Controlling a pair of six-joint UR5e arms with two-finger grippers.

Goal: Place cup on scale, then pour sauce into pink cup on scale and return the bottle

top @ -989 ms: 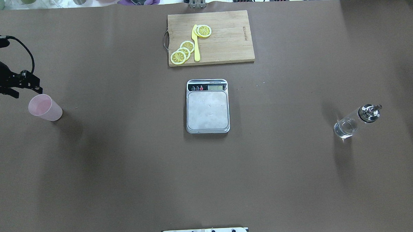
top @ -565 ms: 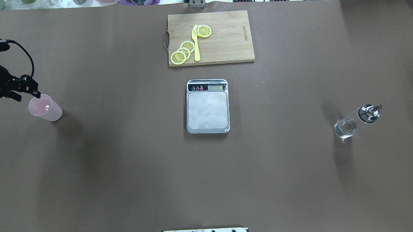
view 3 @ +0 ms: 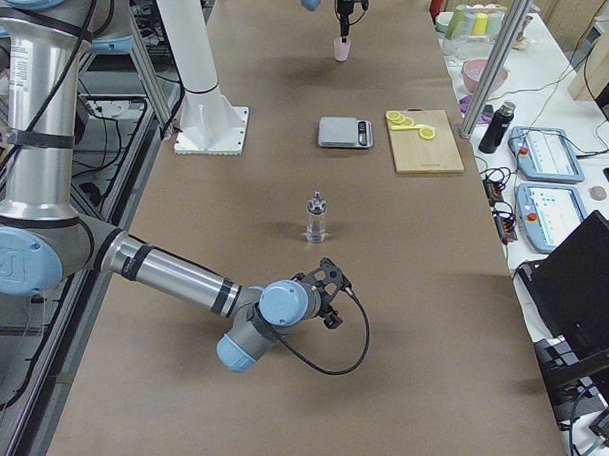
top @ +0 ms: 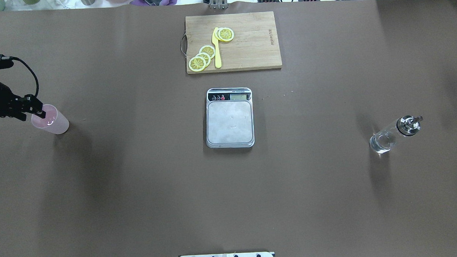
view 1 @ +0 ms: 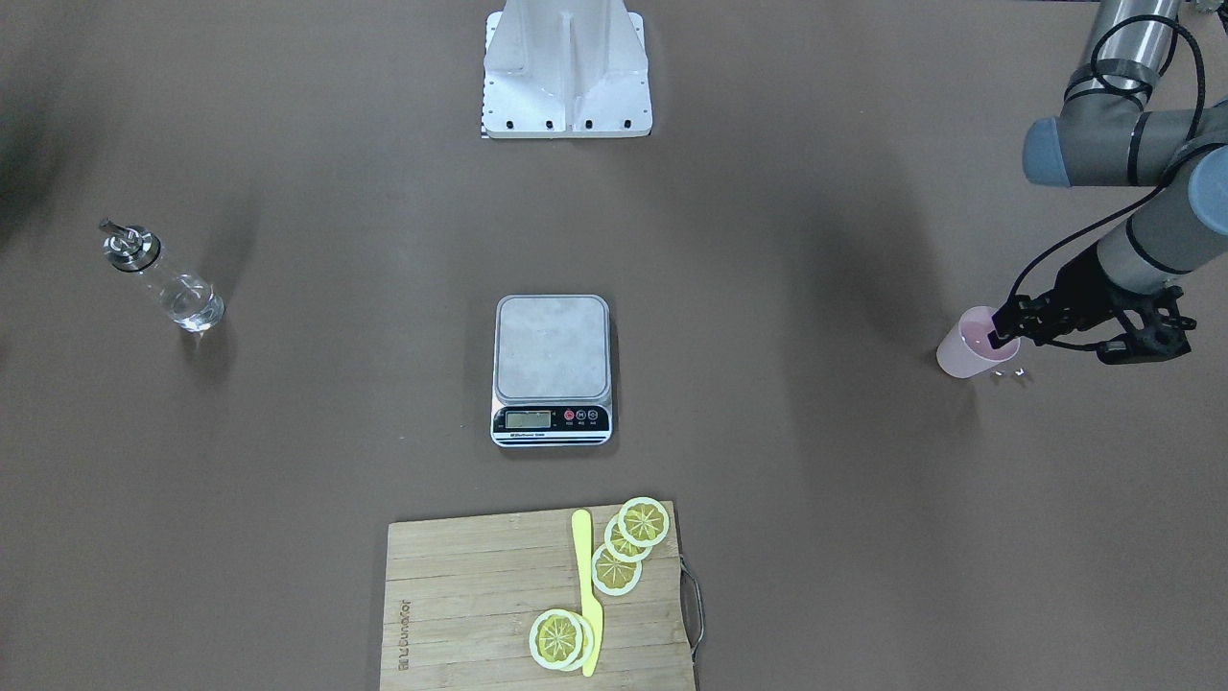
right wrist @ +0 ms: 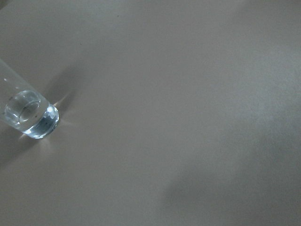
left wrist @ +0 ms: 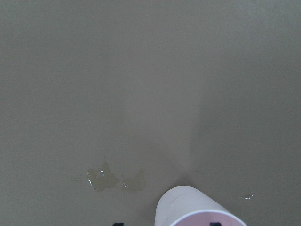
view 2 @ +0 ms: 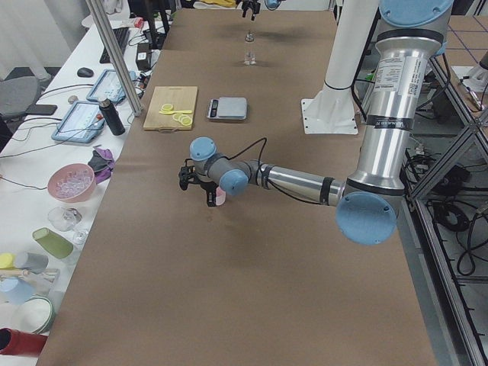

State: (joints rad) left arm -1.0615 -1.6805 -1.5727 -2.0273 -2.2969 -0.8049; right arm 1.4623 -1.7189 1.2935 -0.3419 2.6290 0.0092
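Now my left pincer (top: 32,114) is spread astride the cup's (top: 56,125) rim, one finger (top: 41,111) inside; the scale (top: 230,122) lies well off toward the table's (top: 139,173) middle.

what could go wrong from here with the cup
The left gripper straddles one wall of the cup, so a rim pinch may tilt or drop it on the long carry to the scale. Wet patches beside the cup could let it slide when nudged.
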